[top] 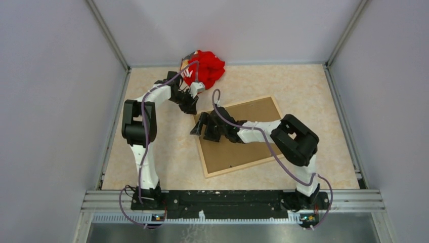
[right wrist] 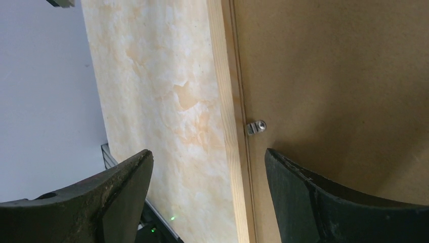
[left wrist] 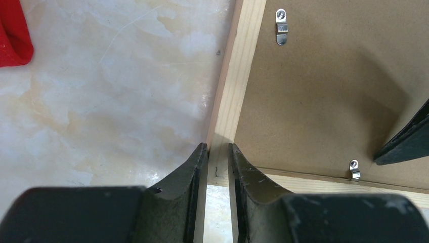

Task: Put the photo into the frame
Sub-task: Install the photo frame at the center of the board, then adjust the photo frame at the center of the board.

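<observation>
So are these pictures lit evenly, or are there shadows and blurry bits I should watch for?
Top external: even, soft light, with only faint shadows on the table. Left wrist: the left tool is soft-edged up close, and a dark shadow falls across the backing board. Right wrist: the right tool is nearly black, while the frame keeps sharp wood grain.

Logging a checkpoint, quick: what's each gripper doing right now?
Left gripper: nearly shut astride the frame corner; grip cannot be told.
Right gripper: open, holding nothing.
</observation>
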